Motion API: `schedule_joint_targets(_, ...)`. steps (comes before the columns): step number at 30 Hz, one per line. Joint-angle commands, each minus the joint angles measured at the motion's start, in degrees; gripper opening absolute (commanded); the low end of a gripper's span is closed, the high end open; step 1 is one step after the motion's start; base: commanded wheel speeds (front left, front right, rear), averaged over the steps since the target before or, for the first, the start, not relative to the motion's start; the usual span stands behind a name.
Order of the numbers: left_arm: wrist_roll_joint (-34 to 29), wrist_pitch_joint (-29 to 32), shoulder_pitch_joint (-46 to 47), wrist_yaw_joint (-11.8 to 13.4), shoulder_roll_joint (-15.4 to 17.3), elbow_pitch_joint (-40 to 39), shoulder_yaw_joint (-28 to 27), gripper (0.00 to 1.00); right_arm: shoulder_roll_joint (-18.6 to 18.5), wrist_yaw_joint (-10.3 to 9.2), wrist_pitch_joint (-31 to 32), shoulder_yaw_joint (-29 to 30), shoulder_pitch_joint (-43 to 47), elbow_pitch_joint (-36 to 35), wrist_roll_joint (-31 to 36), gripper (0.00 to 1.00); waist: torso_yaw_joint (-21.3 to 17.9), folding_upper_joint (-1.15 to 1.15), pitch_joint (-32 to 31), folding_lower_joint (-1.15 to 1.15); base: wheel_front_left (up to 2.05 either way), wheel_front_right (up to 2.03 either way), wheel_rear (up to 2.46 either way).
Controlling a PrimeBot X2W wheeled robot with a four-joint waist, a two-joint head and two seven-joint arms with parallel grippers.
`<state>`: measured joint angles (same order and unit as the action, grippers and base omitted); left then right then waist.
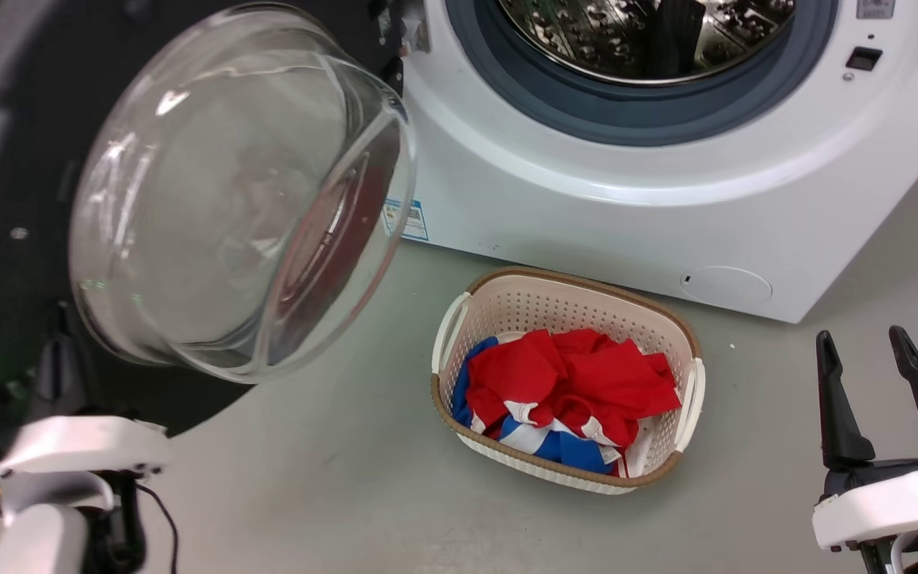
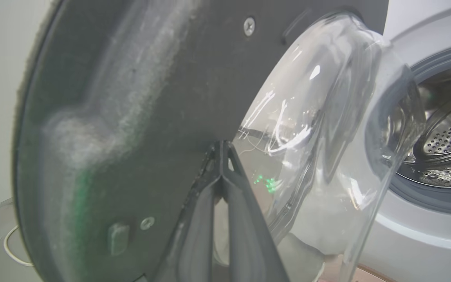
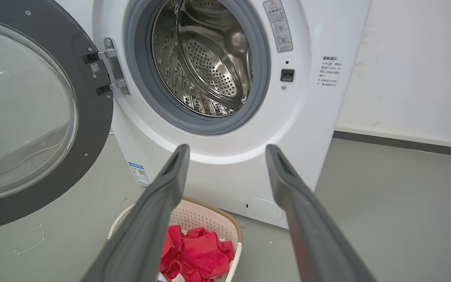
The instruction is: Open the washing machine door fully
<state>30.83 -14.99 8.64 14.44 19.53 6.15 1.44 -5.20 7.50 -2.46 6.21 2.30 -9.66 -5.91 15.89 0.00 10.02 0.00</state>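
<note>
Pressed together at their tips, the two dark fingers of the left gripper (image 2: 222, 150) rise from 6 o'clock of the left wrist view. They end close against the dark inner face of the washing machine door (image 2: 131, 117), just beside the edge of its glass bowl (image 2: 327, 137). Nothing is pinched between them, and whether the tips actually touch the door I cannot tell. In the head view the door hangs at 9 to 10 o'clock with the bowl bulging toward the camera. The washing machine (image 1: 586, 207) sits at 12 to 2 o'clock, its steel drum (image 1: 642, 40) and grey gasket (image 1: 626, 119) fully uncovered. At 4 o'clock the right gripper (image 1: 861, 343) waits with fingers spread wide, holding nothing, well apart from the door. A beige laundry basket (image 1: 555, 307) of red and blue clothes (image 1: 578, 375) stands on the floor (image 1: 347, 478) at 6 o'clock, just in front of the machine and clear of the door's rim. As for progress, the door is unlatched and swung far out on its hinge (image 3: 112, 66), seen at 10 o'clock in the right wrist view, so most of the job looks done. What may be left is a last outward push; whether the door is at the hinge's stop, the pictures do not show.
</note>
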Motion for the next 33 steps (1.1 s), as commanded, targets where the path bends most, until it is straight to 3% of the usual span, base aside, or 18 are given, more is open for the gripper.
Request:
schedule_joint_targets(1,-0.11,-0.26,1.1,-0.36,0.81,0.43,-1.18,0.0,-0.31,-0.01,0.01,-0.03,-0.57,-0.15,-0.26,1.0,-0.52,0.0,0.63,0.0,0.0,0.0,0.0)
schedule_joint_targets(8,-1.06,-0.26,2.67,-4.55,2.8,4.45,-7.21,0.0,-0.58,-0.01,-0.13,-0.17,-1.41,0.26,-0.52,1.0,-1.37,0.0,1.71,0.0,0.0,0.0,0.0)
schedule_joint_targets(17,-4.94,-0.21,1.1,-6.29,0.15,3.95,-9.24,0.0,0.07,-0.01,-0.74,-0.23,-1.3,1.61,-0.57,1.0,-1.65,0.0,0.3,0.0,0.0,0.0,0.0)
schedule_joint_targets(24,-8.8,-0.21,-3.77,-5.91,-2.54,-0.79,-7.03,0.0,1.04,-0.01,-1.37,-0.3,0.2,3.4,-0.59,1.0,-1.63,0.0,-3.24,0.0,0.0,0.0,0.0)
schedule_joint_targets(33,-12.16,2.16,-8.88,-6.3,-5.98,-6.42,1.03,0.0,1.82,-0.01,-1.84,-0.76,1.49,5.04,-0.61,1.0,-3.17,0.0,-6.76,0.0,0.0,0.0,0.0)
